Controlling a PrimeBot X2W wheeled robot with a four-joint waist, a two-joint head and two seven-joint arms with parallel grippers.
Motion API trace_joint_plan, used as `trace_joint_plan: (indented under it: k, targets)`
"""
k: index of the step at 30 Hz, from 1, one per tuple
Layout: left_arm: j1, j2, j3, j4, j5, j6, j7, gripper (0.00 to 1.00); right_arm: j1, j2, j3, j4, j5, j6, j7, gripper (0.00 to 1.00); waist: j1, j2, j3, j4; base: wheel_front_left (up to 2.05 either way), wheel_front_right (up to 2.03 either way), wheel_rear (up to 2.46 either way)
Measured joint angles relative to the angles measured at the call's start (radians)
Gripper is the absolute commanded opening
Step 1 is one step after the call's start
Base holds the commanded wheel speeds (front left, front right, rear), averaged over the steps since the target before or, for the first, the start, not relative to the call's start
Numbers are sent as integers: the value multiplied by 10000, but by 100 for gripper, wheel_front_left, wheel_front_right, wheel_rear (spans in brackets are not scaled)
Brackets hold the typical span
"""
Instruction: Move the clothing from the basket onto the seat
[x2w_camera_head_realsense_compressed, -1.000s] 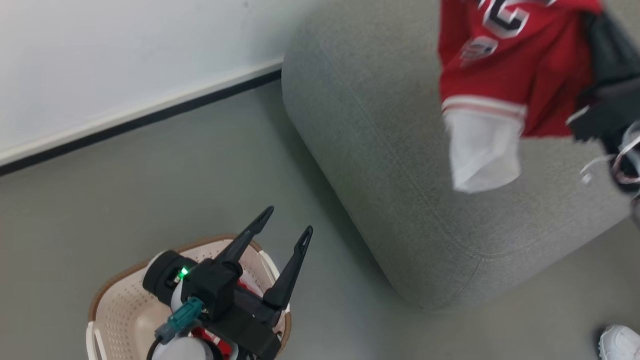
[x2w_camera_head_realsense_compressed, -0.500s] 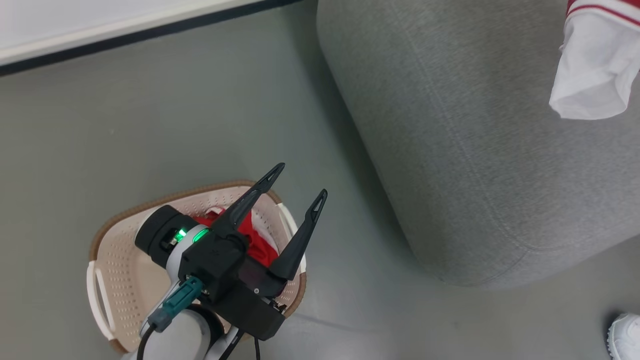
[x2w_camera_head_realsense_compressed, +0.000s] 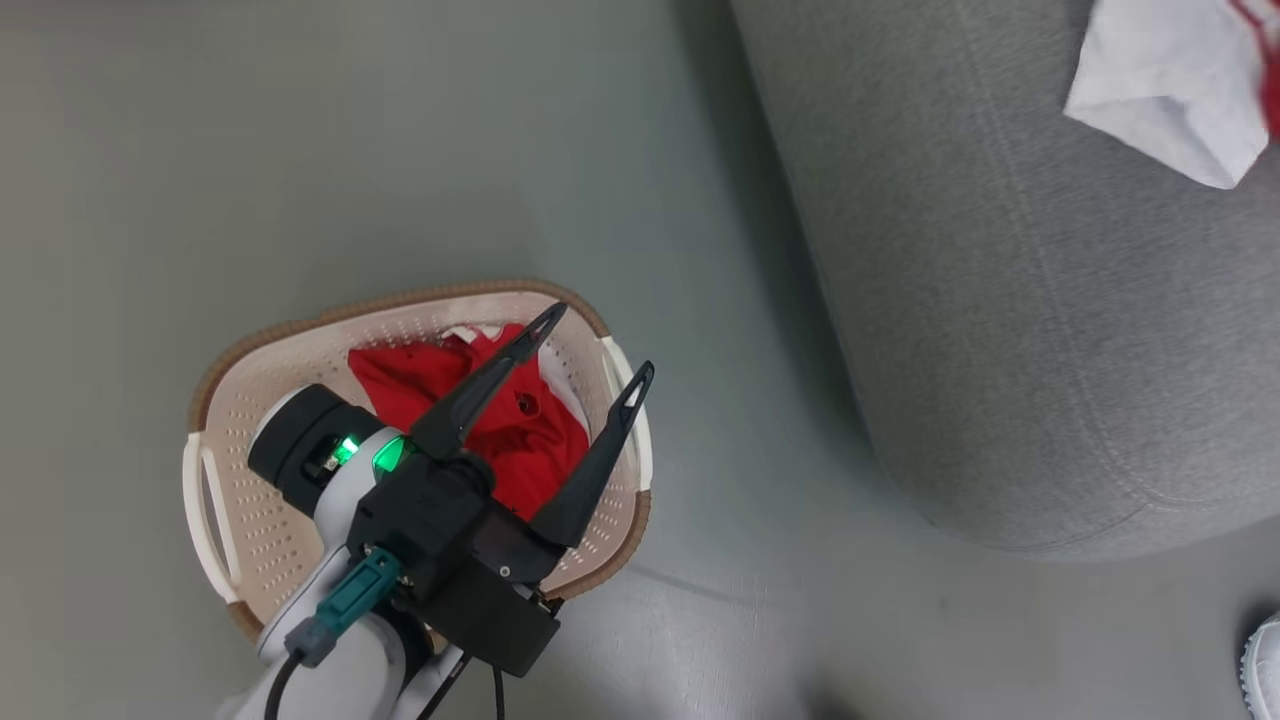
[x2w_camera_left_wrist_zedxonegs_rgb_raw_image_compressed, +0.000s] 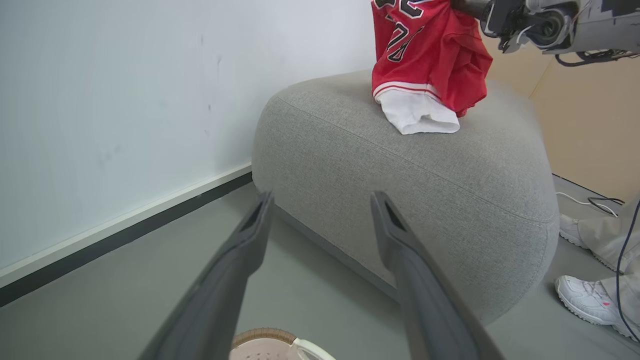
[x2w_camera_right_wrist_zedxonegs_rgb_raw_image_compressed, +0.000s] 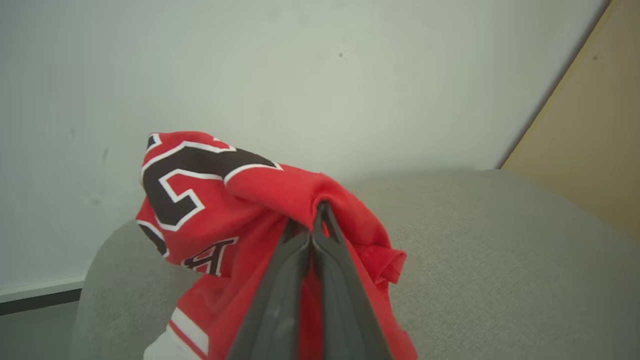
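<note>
Hanging above the seat, the jersey is pinched in the right gripper, whose fingers are pressed together on a fold of red fabric. The jersey's white lower panel is seen resting on the seat top, at 1 o'clock in the left wrist view. The left gripper is held over the basket, at 7 o'clock in the head view, with its fingers spread and nothing between them. A second red piece is crumpled inside the basket, toward its 2 o'clock wall. The basket is set on the floor, apart from the seat at its 3 o'clock.
</note>
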Motion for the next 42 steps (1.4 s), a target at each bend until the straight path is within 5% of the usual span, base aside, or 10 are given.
trace_joint_plan:
  k: [13,16,17,18,28,42]
  targets:
    - [-210,84,19,27,15,-4,75,100,328,1028,458,978,-119,234,0,2,-1,-1,329,95,0,0,0]
    - [-232,84,23,98,15,-4,54,100,331,1137,510,1187,-161,336,0,43,-1,-1,247,51,0,0,0]
    - [-242,84,31,138,13,-4,12,100,335,1174,539,1229,-184,382,0,80,-1,0,214,35,0,0,0]
    - [-267,84,38,186,13,-4,-21,100,344,1223,587,1252,-244,439,0,100,-1,-1,175,17,0,0,0]
    - [-306,8,313,800,-111,12,-293,100,758,1429,840,1390,-589,853,0,100,-2,-1,-328,-143,0,0,0]
    - [23,-366,930,2343,-736,272,-1197,100,2036,1894,736,953,-696,872,0,100,-2,-2,-1731,-110,0,0,0]
